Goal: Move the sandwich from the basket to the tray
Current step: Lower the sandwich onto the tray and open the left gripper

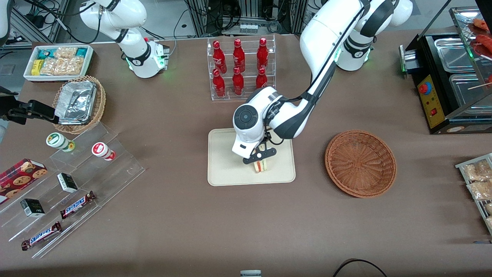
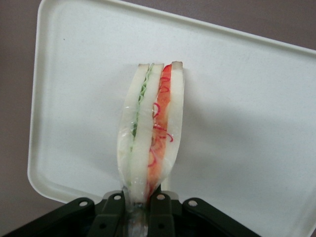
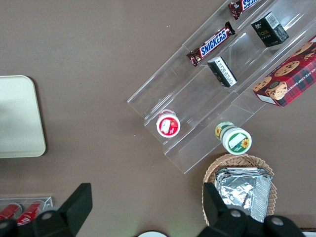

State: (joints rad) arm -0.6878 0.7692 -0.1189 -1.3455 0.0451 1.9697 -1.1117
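We find the left arm's gripper (image 1: pixel 260 155) clamped on the triangular white-bread sandwich (image 2: pixel 150 133) just above the cream rectangular tray (image 1: pixel 226 173), the round reddish-brown wicker basket (image 1: pixel 360 163) beside that tray emptied, leaving only lowering and release.

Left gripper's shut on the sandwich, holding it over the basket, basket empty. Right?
Not quite. The gripper is shut on the sandwich over the tray, not the basket; front view shows it. The basket is empty.
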